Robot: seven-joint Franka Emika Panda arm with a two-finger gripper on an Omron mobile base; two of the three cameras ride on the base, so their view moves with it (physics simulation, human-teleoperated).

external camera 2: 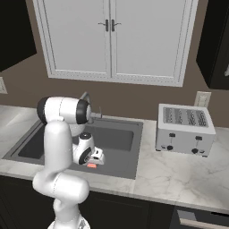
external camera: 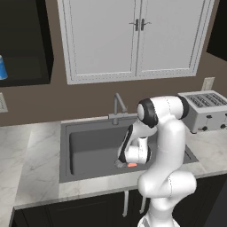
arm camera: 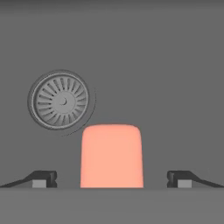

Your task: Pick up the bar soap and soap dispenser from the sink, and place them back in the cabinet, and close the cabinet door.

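The orange-red bar soap [arm camera: 111,155] lies flat on the floor of the dark grey sink [arm camera: 175,65], next to the round drain [arm camera: 60,100]. My gripper [arm camera: 112,179] hangs just above it, open, with one fingertip on each side of the bar and neither touching it. From the base I see the arm bent down into the sink [external camera: 64,150], the gripper [external camera: 128,163] right over the bar soap [external camera: 132,165] near the front wall. A blue bottle [external camera: 2,67], which looks like the soap dispenser, stands inside the dark cabinet [external camera: 26,77] at the left edge. The cabinet door is out of view.
A slim faucet [external camera: 117,106] rises behind the basin. A silver toaster [external camera 2: 184,129] sits on the marble counter to the right. White panelled double doors [external camera: 133,40] hang above the sink. Another dark cabinet [external camera 2: 214,44] is at upper right.
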